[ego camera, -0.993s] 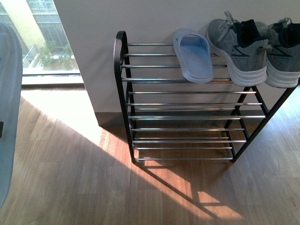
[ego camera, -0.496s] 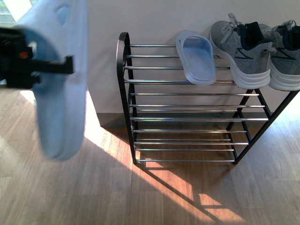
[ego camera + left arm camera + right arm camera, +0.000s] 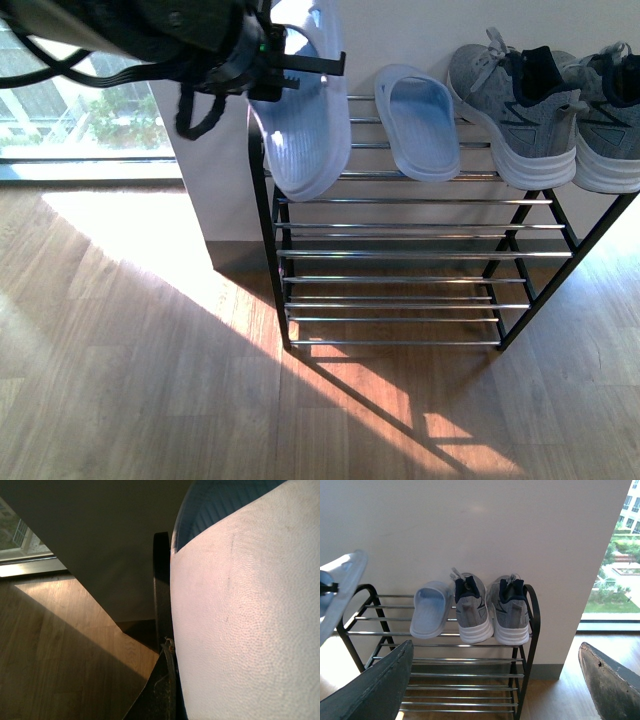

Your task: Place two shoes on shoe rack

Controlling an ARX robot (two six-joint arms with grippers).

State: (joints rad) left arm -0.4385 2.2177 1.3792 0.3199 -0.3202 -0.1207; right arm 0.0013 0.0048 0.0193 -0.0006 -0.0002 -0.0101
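My left gripper [image 3: 292,66] is shut on a pale-blue slide [image 3: 302,130], which hangs toe-down over the left end of the shoe rack's [image 3: 400,254] top tier. In the left wrist view the slide's pale surface [image 3: 245,615] fills the right side, beside the rack's black side frame [image 3: 161,580]. A matching slide [image 3: 418,122] lies on the top tier, with two grey sneakers [image 3: 515,105] to its right. My right gripper [image 3: 495,690] is open and empty, facing the rack [image 3: 465,660] from a distance; the held slide [image 3: 340,585] shows at that view's edge.
A white wall [image 3: 200,200] stands behind the rack. A large window [image 3: 90,110] lies to the left. The wooden floor [image 3: 150,380] carries a sunlit patch and the rack's shadow. The rack's two lower tiers hold nothing.
My left arm has swung the held slide rightward, from the far left of the front view to the rack's left end at top-tier height.
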